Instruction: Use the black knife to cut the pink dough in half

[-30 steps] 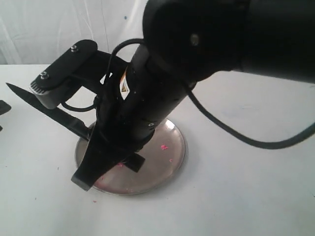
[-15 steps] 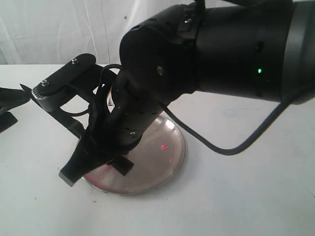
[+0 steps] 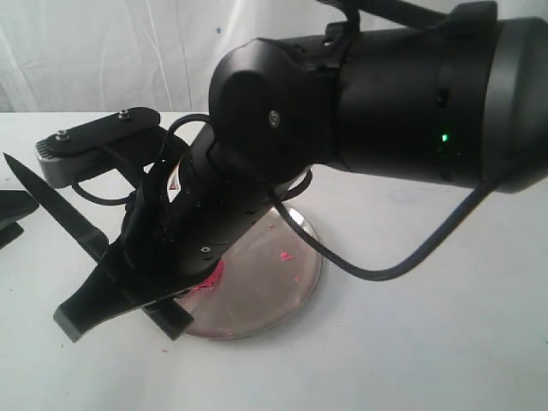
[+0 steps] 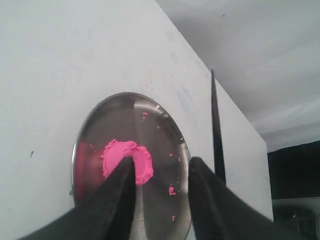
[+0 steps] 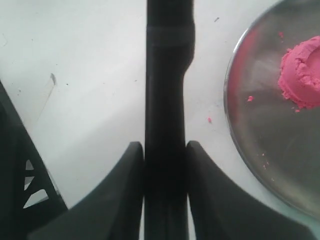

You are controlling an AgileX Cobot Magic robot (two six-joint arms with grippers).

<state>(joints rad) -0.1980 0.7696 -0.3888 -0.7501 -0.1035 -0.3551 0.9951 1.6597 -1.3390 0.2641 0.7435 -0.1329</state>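
Note:
The pink dough [image 4: 127, 159] is a single ridged mound on the round steel plate [image 4: 107, 107]; the right wrist view also shows the dough [image 5: 302, 75], and in the exterior view only a sliver of the dough [image 3: 211, 277] peeks out beside the arm. My right gripper [image 5: 165, 150] is shut on the handle of the black knife [image 5: 167, 90]. That right gripper [image 3: 103, 295] hangs left of the plate [image 3: 291, 274], the knife [image 3: 51, 201] pointing up and left. My left gripper [image 4: 160, 167] is open with nothing held, looking at the plate from a distance.
Tiny pink crumbs [image 3: 284, 255] are scattered on the plate and table. The bulky right arm [image 3: 368, 103] fills the upper right of the exterior view. My left gripper's tip [image 3: 10, 212] shows at the left edge. A white curtain hangs behind the white table [image 3: 428, 342].
My right gripper has swung left and lower with the knife, off the plate's left rim. A bit of pink dough now shows beside the arm. The left gripper dropped slightly at the edge.

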